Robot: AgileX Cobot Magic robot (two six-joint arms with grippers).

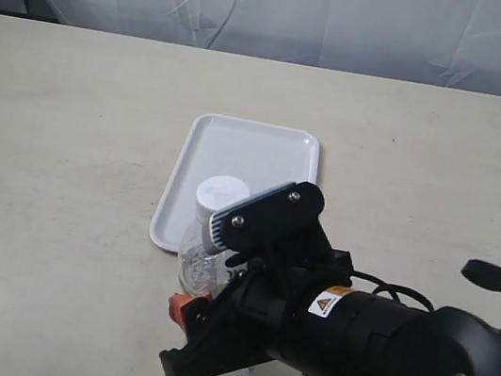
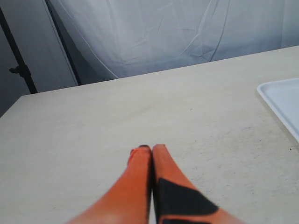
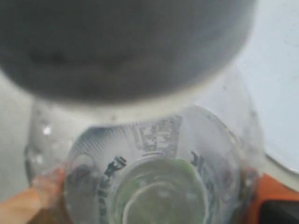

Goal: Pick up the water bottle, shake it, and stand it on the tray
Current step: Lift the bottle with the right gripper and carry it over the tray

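The clear water bottle [image 1: 201, 257] with its white cap [image 1: 222, 193] stands upright just in front of the white tray's [image 1: 247, 149] near edge. My right gripper [image 1: 208, 334] is shut on the bottle's body, and the black arm hides its label and lower half. The right wrist view looks down through the bottle [image 3: 159, 177]; its blurred cap [image 3: 126, 46] fills the picture above, and the orange fingers [image 3: 28, 205] press on both sides. A strip of the tray [image 3: 280, 93] shows beside it. My left gripper [image 2: 152, 148] is shut and empty above bare table, with the tray's corner [image 2: 282, 100] off to one side.
The beige table [image 1: 63, 168] spreads wide to the left and right of the tray. A white cloth backdrop [image 1: 288, 13] hangs behind the far edge. The right arm's black housing [image 1: 378, 347] fills the front right.
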